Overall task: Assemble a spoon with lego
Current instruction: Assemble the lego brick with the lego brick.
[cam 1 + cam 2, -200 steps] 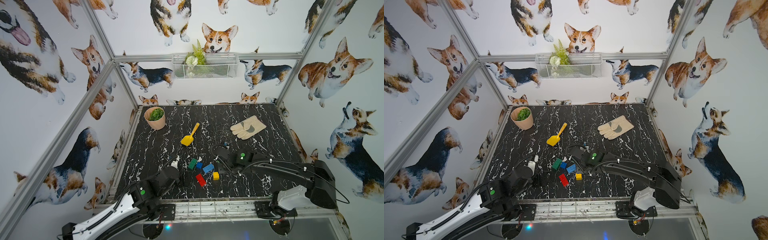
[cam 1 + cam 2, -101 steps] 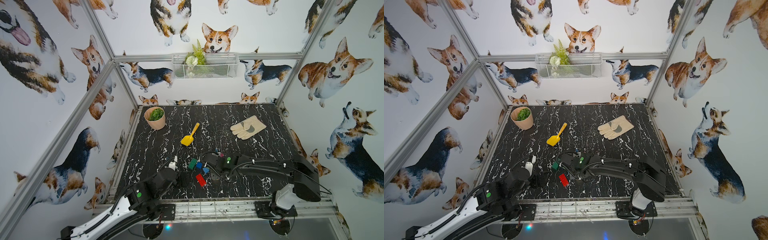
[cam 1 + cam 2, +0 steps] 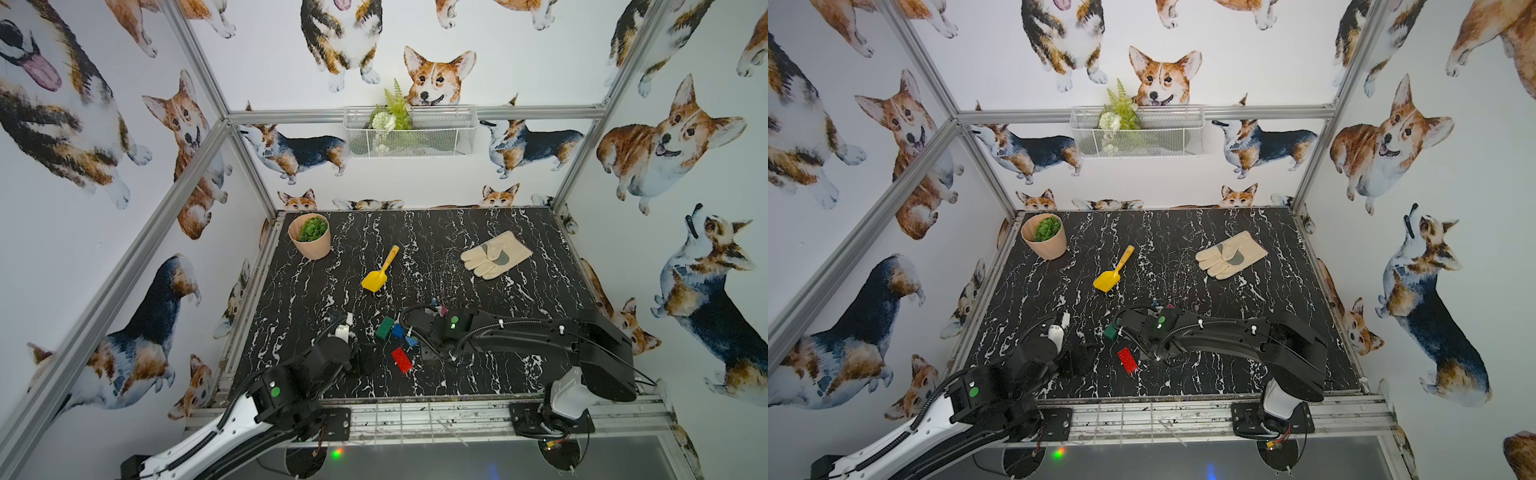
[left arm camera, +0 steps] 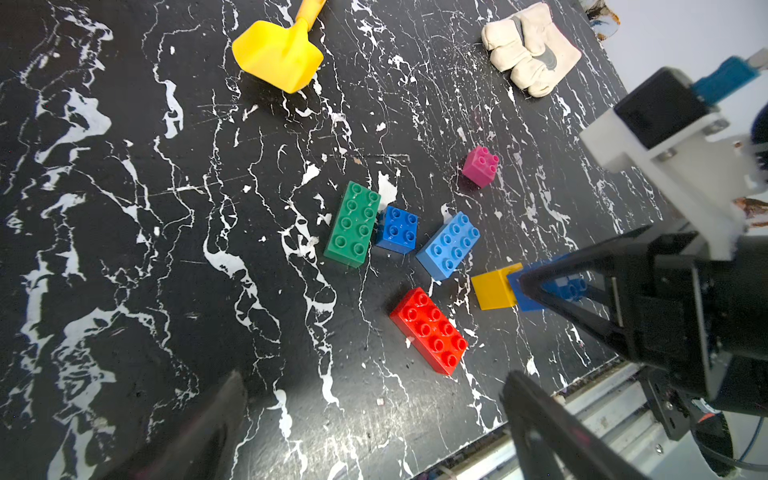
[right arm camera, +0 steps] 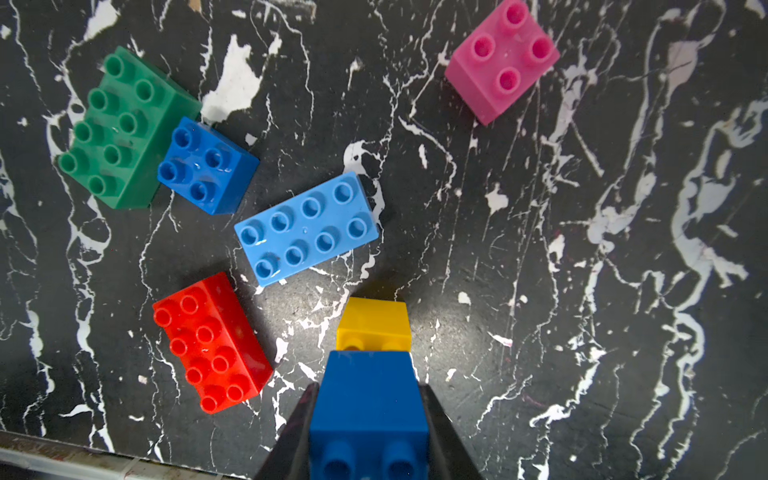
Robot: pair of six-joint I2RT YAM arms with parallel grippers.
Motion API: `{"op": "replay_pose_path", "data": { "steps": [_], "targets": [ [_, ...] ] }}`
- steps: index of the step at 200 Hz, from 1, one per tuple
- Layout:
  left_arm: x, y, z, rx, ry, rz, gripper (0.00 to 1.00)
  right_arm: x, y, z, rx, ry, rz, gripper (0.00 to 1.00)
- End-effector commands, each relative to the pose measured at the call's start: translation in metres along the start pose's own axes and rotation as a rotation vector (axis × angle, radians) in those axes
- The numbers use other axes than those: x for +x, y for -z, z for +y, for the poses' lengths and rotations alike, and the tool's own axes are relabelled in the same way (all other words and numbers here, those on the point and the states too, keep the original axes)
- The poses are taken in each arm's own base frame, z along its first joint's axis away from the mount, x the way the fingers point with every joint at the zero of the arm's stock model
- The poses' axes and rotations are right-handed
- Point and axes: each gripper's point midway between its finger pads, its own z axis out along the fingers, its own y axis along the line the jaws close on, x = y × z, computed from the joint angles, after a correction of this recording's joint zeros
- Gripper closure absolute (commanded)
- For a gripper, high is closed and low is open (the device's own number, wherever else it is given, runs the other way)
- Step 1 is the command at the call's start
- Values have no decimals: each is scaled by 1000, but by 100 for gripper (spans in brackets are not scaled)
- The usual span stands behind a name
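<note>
The spoon (image 5: 370,365) was seen only as a short stem, a yellow brick (image 5: 374,320) joined end to end with a dark blue brick (image 5: 368,399), and it was held just beside the red brick (image 5: 210,343), on that brick's right. The right gripper (image 5: 368,390) was clamped on the dark blue end, one finger pressed against each flank. Whether the stem touched the table (image 5: 582,249) could not be told. The rest of the lego was laid loose, studs up, beyond the red brick: a light blue brick (image 5: 307,228) nearest it, then a small blue brick (image 5: 205,166) touching a green brick (image 5: 120,129), and a pink brick (image 5: 503,58) farthest off, apart. The left gripper (image 4: 374,376) was held just left of the red brick, its fingers (image 4: 208,432) spread fully wide, gripping nothing.
</note>
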Motion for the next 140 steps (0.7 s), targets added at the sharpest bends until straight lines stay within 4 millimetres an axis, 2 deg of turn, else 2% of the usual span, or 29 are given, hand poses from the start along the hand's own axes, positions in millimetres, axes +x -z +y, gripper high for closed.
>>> {"op": "replay_pose_path", "data": {
  "steps": [1,83,118,140],
  "targets": [
    [1,0,4,-15,11,-2,0,-1,-4,-2,13,-24,-16,97],
    [2,1,4,-14,15,0,0,8,-15,-6,44,-3,25,100],
    [2,0,3,-11,13,4,0,23,-26,-18,94,15,101,100],
    [2,0,3,-11,12,2,0,23,-24,-33,130,-15,95,100]
  ]
}}
